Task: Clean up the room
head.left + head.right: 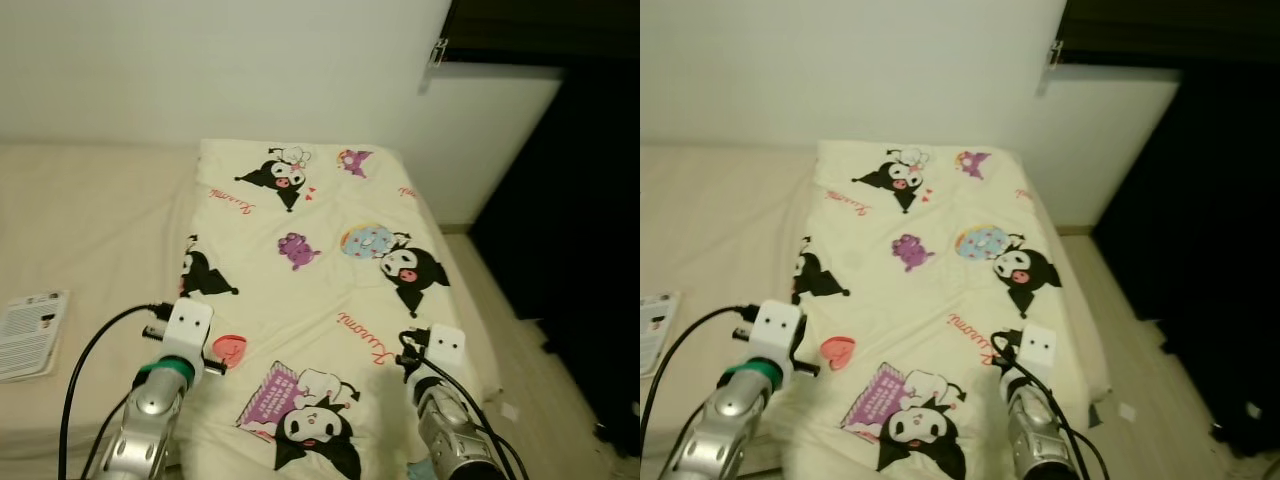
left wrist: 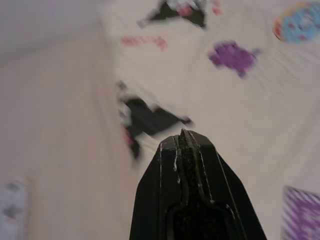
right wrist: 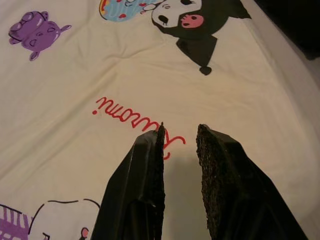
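your left gripper (image 2: 182, 137) is pinched closed, empty, over the cartoon blanket's (image 1: 320, 290) near left edge; your right gripper (image 3: 180, 135) hovers slightly parted near right, likely poised for straightening it on the mattress (image 1: 90, 230).

Quick count: one cartoon-print blanket (image 1: 310, 290) spread out ahead of both tools, one bed (image 1: 90, 230) under it, and one booklet (image 1: 30, 330) lying off to the left of the left tool (image 2: 182, 137). Two tools total, with the right tool (image 3: 180, 137) over the blanket's red lettering.
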